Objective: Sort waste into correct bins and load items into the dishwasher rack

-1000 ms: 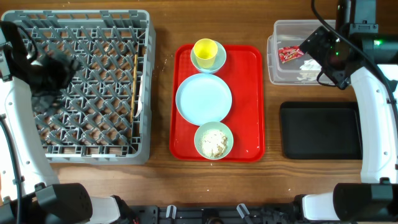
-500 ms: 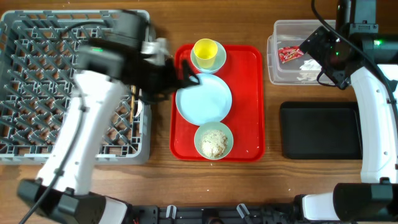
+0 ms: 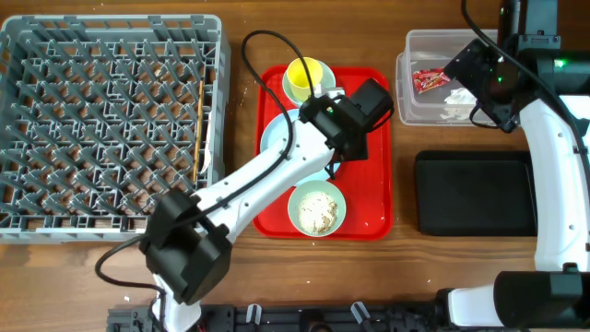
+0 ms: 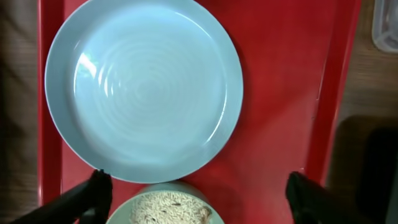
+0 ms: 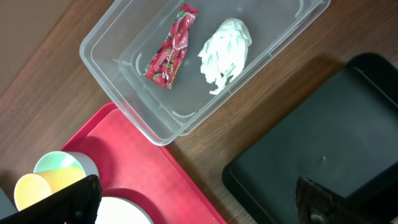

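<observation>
Swung off the large square grey plastic dishwasher rack (image 3: 111,120) and out over the flat red plastic tray (image 3: 373,184) inside the last second: first parked at the rack's left side, then crossing its right edge, now hanging with the left claw (image 4: 199,193) spread wide and empty above the round pale blue plate (image 4: 146,87) and the small pale blue-green bowl (image 4: 165,208) of beige crumbly food (image 3: 317,212). Probably the approach to the next pick, plate or food bowl, though impossible to tell which. No shift elsewhere against the earlier views. Already in the rack, along its right side, a thin wooden stick (image 3: 200,120). Already in the clear plastic rectangular tub (image 5: 118,68), a small red printed wrapper (image 5: 169,53) beside a crumpled white scrap (image 5: 225,53). Still on the tray behind the plate, a small yellow cup (image 3: 303,74) nested in the second blue-green bowl (image 3: 323,90). Same pose as before for the right claw (image 5: 199,196), fingers wide apart and holding nothing, over the tub behind the bare shallow black rectangular tray (image 5: 323,124). By this layout, light waste sorted; food and all crockery yet to go.
</observation>
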You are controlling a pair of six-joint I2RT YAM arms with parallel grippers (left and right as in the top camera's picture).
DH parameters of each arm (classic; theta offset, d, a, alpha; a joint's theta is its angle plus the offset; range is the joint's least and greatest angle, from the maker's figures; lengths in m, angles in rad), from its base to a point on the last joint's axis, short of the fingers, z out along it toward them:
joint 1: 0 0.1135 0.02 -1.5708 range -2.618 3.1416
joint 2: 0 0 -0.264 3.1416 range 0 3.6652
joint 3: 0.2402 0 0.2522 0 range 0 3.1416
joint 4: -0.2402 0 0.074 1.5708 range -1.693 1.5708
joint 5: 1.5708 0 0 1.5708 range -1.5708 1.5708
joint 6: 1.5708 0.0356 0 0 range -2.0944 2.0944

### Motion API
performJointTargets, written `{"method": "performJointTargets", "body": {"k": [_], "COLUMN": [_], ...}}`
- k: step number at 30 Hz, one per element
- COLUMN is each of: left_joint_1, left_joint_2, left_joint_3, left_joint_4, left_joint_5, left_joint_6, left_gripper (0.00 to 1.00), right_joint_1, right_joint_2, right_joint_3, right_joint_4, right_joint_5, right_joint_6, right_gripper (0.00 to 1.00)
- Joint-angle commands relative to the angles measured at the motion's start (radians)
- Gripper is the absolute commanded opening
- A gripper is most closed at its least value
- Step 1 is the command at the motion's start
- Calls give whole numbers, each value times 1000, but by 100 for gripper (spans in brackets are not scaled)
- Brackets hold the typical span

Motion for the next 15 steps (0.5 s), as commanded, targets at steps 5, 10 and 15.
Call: {"method": "performJointTargets", "body": {"k": [5,10,15], "left_joint_1": [2,-77,-98], "left_joint_2": [-119,-160,-167], "left_joint_3": [5,4,3], "left_joint_4": [-220,-324,-336], "left_joint_5": [225,278,183], "left_joint_6": [35,35,34], "left_gripper": [82,84,84], "right_joint_1": [4,4,4], "right_joint_2": [12,12,12], "right_joint_3": [-8,-8,-8], "right_joint_4": [2,2,2], "right_joint_5": [25,25,25], "right_joint_6": [-5,-5,-5], "right_gripper": [100,99,100]}}
